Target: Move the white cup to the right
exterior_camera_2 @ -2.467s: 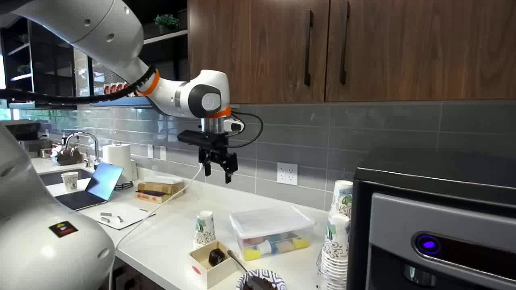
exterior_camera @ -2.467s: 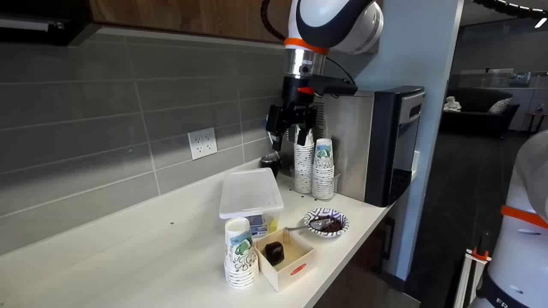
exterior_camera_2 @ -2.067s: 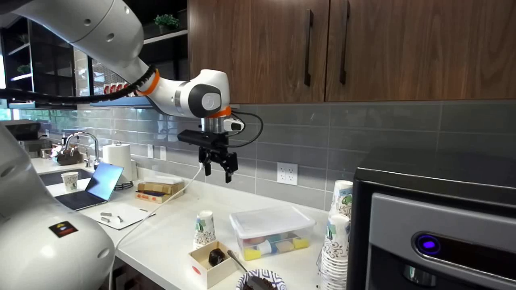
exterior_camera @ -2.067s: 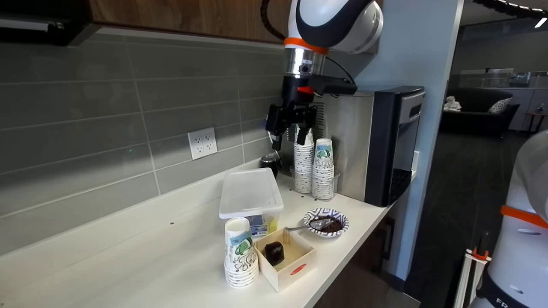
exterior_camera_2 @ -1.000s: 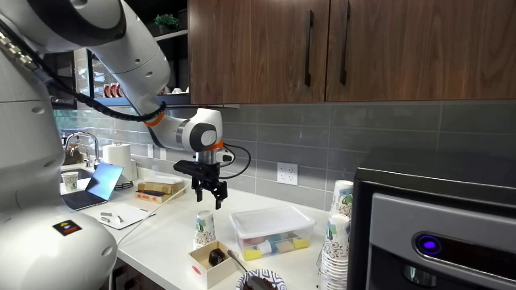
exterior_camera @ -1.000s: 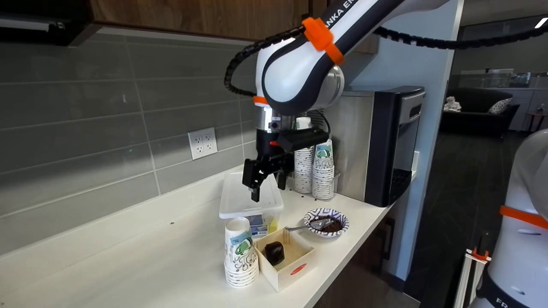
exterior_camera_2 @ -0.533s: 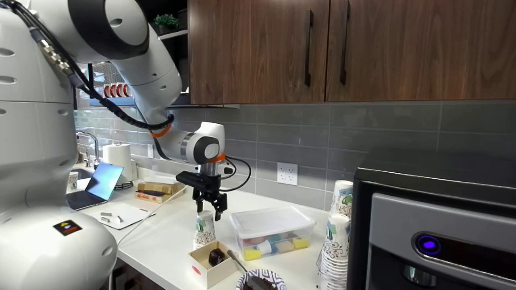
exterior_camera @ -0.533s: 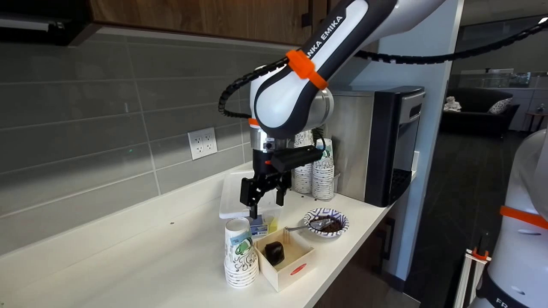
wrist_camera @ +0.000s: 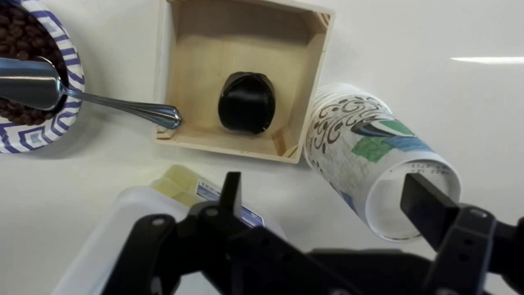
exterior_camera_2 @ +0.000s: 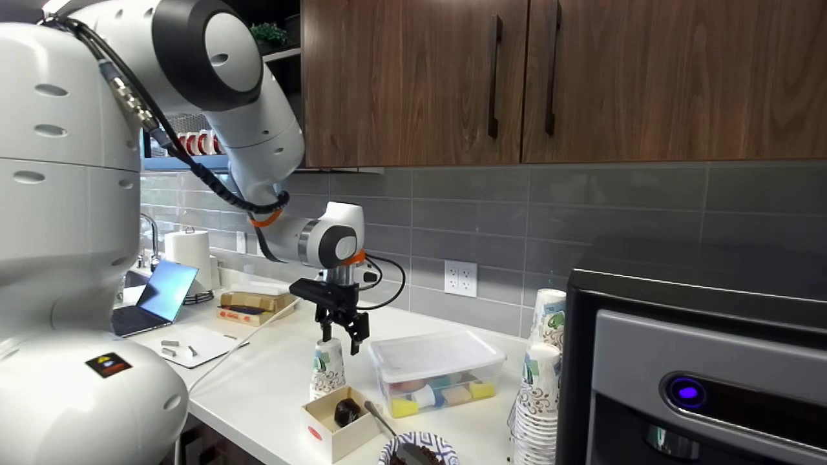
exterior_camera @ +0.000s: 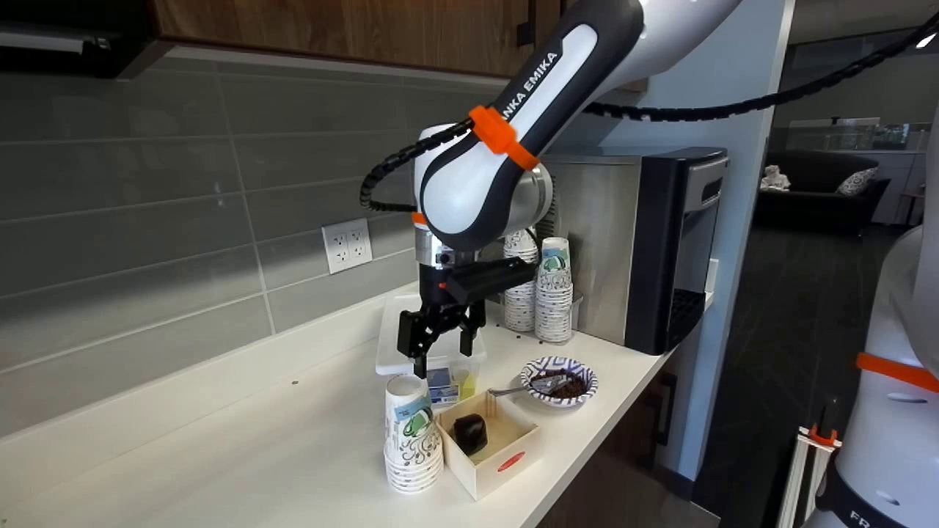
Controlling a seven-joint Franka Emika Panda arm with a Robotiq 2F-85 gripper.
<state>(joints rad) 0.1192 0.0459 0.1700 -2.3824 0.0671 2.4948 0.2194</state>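
While the gripper (exterior_camera: 444,360) gapes, the white cup (exterior_camera: 411,425) stands upended — axis vertical.

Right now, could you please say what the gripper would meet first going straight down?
Probably the white cup: one side of the open gripper appears above its top, though depth is unclear.

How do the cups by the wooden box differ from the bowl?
Pose: the cups stand stacked mouth down; the bowl sits mouth up.
Shape: the cups form a tall, narrow column; the bowl is low and wide.
Look: the cups carry swirls and green print; the bowl, a blue-purple geometric pattern.
Contents: the bowl shows dark bits and a utensil; the cups' insides are hidden.
Shared: both sit on the white counter.
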